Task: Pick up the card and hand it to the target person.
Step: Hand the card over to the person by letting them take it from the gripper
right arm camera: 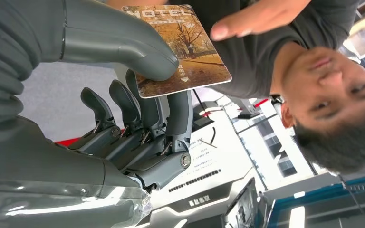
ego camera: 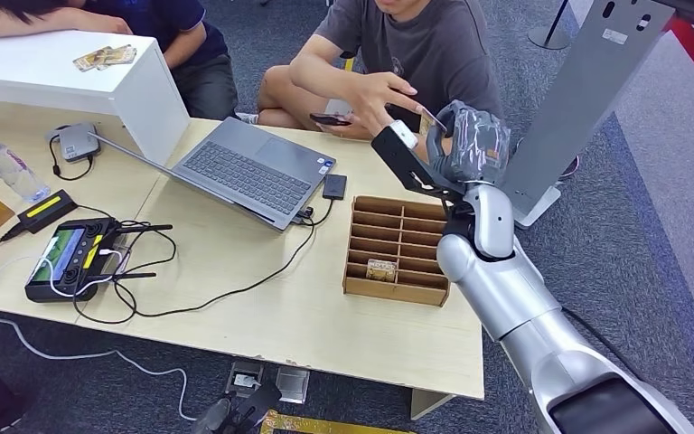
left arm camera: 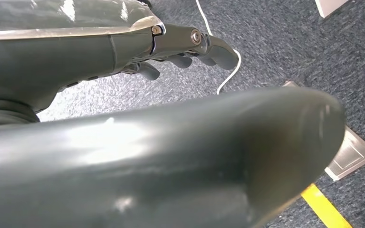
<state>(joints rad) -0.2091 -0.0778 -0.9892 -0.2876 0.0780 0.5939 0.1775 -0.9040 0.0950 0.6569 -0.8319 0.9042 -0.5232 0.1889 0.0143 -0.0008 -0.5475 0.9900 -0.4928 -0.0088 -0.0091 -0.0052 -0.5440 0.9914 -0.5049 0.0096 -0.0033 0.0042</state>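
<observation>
My right hand (ego camera: pixel 472 143) is raised beyond the far right of the table and pinches a brown hotel card (right arm camera: pixel 185 52) between thumb and finger. In the head view the card (ego camera: pixel 431 120) shows as a thin edge at the hand's left side. A seated person in a grey shirt (ego camera: pixel 434 45) reaches a hand (ego camera: pixel 381 92) toward the card, its fingertips (right arm camera: pixel 240 23) just at the card's far edge. My left hand (left arm camera: pixel 190 47) hangs over the carpet with fingers extended and nothing in it.
A wooden divided box (ego camera: pixel 398 249) with one card (ego camera: pixel 380 268) in a slot sits near the table's right edge. A laptop (ego camera: pixel 244 172), a handheld controller (ego camera: pixel 68 258), cables and a water bottle (ego camera: pixel 4 167) lie further left. A grey stand (ego camera: pixel 587 99) rises behind my right hand.
</observation>
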